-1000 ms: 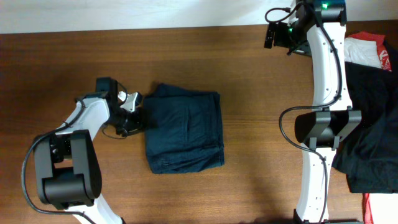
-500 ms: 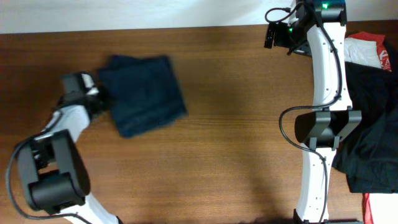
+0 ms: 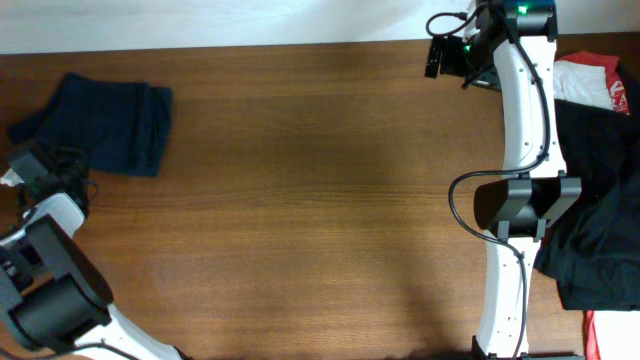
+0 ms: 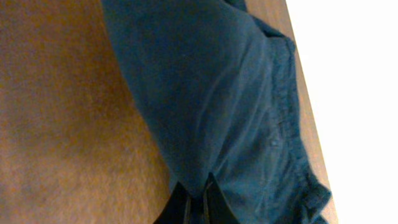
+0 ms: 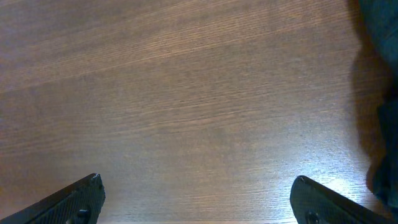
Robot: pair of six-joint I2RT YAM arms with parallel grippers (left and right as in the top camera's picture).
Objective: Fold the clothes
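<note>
- The left hand (image 4: 199, 200) is pressed together and pinching the folded navy shorts (image 4: 211, 93). In the wrist view the two dark fingertips meet in a point, and a ridge of cloth runs straight out from them.
- From overhead, that hand (image 3: 75, 165) sits way over at the left edge of the table (image 3: 300, 200). It's right at the near-left corner of the shorts (image 3: 105, 125).
- The shorts lie flat in the far-left corner of the table as a roughly square bundle. The seams and a puckered band show along the far side, close to the table edge.
- Past that edge there's just a white surface (image 4: 354, 93).
- The right hand (image 5: 199, 202) is spread wide, with one fingertip at each bottom corner of its wrist view. Only bare wood (image 5: 186, 93) is between them, so it's holding nothing.
- Overhead puts the right hand (image 3: 445, 55) at the far side of the table, right of centre and well apart from the shorts.
- Further right, at the table's right edge, there's a pile. A big black garment (image 3: 600, 200) sprawls from far to near, partly under the right arm.
- A red-and-white garment (image 3: 590, 85) pokes out at the far end of the pile.
- A dark bit of cloth (image 5: 385, 155) also shows at the right edge of the right wrist view. Can't tell which piece it is.
</note>
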